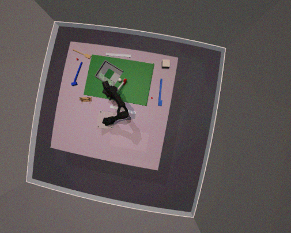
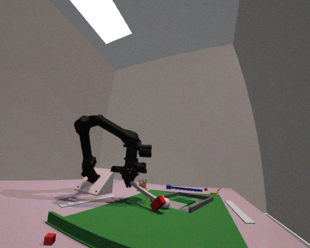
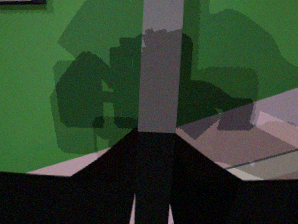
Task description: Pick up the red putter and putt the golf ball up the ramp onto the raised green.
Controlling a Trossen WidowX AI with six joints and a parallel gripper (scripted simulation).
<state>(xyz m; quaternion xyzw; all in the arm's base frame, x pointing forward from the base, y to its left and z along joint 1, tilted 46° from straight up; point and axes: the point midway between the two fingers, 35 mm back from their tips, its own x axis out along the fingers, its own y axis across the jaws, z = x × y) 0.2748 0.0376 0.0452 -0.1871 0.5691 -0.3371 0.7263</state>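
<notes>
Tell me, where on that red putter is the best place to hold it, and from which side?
On the upper end of the grey shaft, away from the red head, coming from above. The shaft is slim and straight, slanting down to the head beside the golf ball. The hand grips it just so.

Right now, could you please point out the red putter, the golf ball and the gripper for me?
red putter (image 2: 158,203), exterior view, on its red head.
golf ball (image 2: 166,203), exterior view, on its visible white side.
gripper (image 2: 129,181), exterior view, between the fingertips gripping the putter's shaft.
</notes>
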